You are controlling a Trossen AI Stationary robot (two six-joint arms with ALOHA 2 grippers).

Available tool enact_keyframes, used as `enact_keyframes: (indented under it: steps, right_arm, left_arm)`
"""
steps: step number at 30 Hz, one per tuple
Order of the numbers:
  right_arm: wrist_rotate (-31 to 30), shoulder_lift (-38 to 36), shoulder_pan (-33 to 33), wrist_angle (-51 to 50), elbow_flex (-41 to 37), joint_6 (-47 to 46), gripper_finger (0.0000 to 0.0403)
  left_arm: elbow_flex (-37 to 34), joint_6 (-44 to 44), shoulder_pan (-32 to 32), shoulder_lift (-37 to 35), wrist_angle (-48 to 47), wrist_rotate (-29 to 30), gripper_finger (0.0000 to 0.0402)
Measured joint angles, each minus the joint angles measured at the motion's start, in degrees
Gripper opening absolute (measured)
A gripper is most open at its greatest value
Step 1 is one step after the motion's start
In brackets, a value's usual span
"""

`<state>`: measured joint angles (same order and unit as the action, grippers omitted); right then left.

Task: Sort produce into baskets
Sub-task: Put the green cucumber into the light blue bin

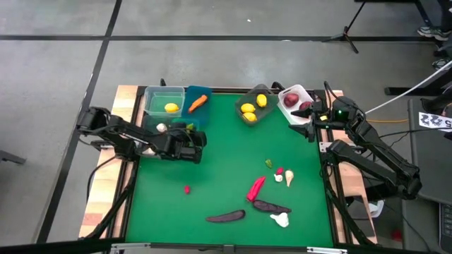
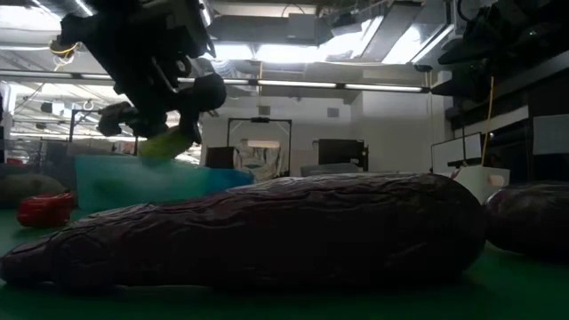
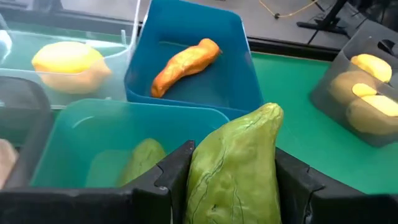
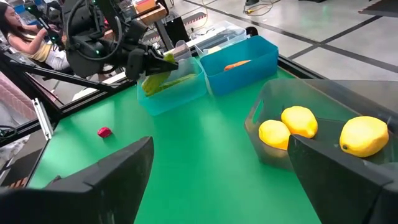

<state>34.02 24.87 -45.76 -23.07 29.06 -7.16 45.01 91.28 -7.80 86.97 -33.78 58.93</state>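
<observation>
My left gripper (image 1: 189, 135) is shut on a green cucumber (image 3: 233, 168) and hangs over the near rim of the teal basket (image 3: 93, 134), where another cucumber (image 3: 142, 158) lies. Behind it stand the blue basket (image 3: 205, 37) with the orange carrot (image 3: 185, 62) and the clear green basket (image 1: 164, 99) with a lemon (image 3: 68, 62). My right gripper (image 4: 217, 180) waits open at the table's far right, beside the grey basket (image 1: 256, 109) of lemons and the white basket (image 1: 296, 99) of red produce. My left gripper pinches the cucumber's two long sides (image 3: 199, 180) between its two fingers. The fingers come from the table's left, slanting down, and lie along the cucumber. Its pointed end (image 3: 270, 115) sticks out past the fingertips. The cucumber is lifted clear above the teal basket (image 4: 174, 90).
Loose on the green mat toward the near right lie two eggplants (image 1: 226, 216) (image 1: 270, 207), a red pepper (image 1: 256, 188), garlic bulbs (image 1: 280, 220) (image 1: 288, 178) and a small red piece (image 1: 187, 189). A garlic bulb (image 1: 162, 128) sits left of the teal basket.
</observation>
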Motion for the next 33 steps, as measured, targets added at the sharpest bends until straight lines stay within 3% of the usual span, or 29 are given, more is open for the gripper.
enact_keyframes:
  steps: [24,33]
  right_arm:
    - [0.02,0.00,0.00,0.02,0.00,0.00,0.0369]
    - [0.02,0.00,0.00,0.02,0.00,0.00,0.0369]
  left_arm:
    - [-0.61,-9.60,-0.02,0.07,0.66,-4.35,0.0153]
    - [-0.59,-19.55,0.03,0.07,7.64,-4.43,0.0154]
